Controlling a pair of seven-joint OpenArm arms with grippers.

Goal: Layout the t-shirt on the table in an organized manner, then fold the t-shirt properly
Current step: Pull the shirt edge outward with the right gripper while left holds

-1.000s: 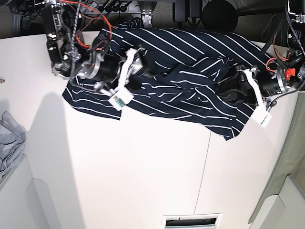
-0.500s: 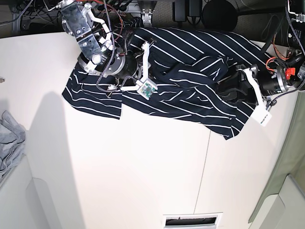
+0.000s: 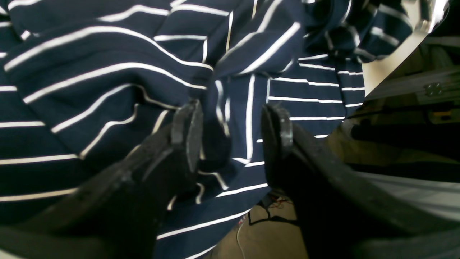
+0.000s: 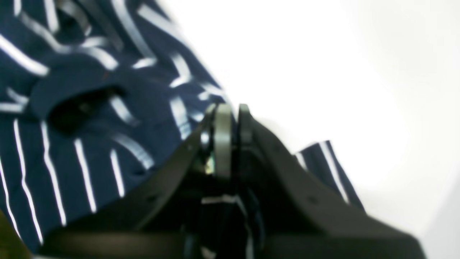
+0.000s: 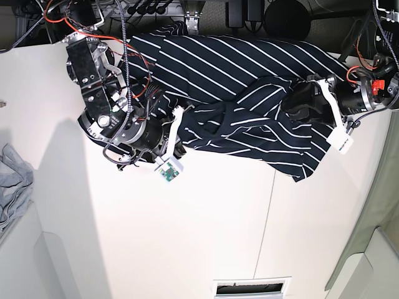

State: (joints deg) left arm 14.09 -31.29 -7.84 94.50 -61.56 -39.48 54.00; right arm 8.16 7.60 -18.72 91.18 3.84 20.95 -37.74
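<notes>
Blurred close view: the right gripper (image 4: pixel 230 118) has its dark jaws pressed together, a strip of striped cloth showing low between them. The navy white-striped t-shirt (image 4: pixel 82 118) fills the left side, rumpled, over the bright off-white table (image 4: pixel 323 72)

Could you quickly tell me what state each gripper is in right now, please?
Left gripper: open, jaws apart above the t-shirt, not clamped.
Right gripper: shut; it pinches the shirt.
</notes>
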